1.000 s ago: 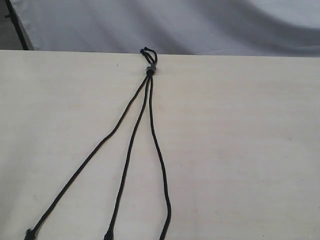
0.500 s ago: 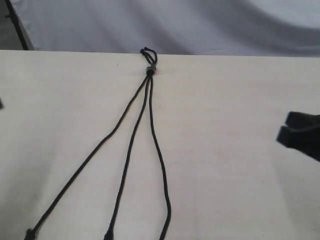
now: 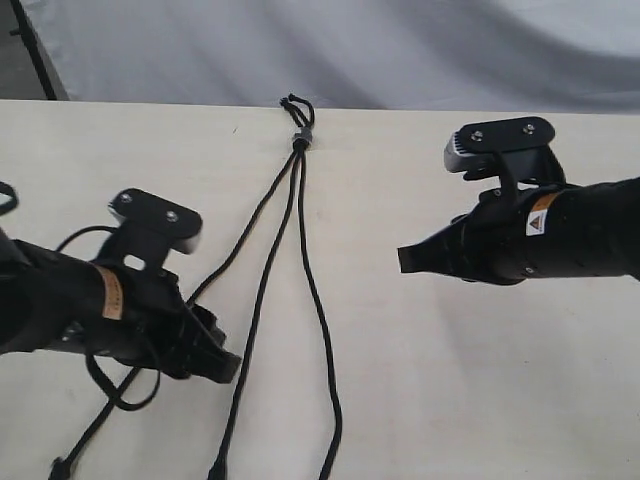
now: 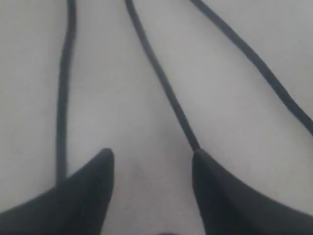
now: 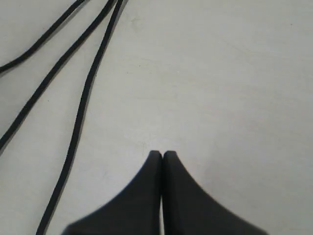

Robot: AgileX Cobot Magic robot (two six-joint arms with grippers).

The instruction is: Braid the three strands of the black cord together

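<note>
From outside, the thin matte black three-strand cord (image 3: 297, 230) lies unbraided, fanned on the pale wooden table (image 3: 450, 380); left wrist shows the left gripper (image 4: 152, 161) opening near a strand, right wrist the right gripper (image 5: 162, 155) pressed together, empty, so grasping comes next.

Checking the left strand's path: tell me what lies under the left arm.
The left strand runs under the left arm and reappears below it toward its knot. The covered stretch and the table beneath are hidden.

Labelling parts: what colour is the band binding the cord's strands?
Grey band, clearest in the exterior view.
</note>
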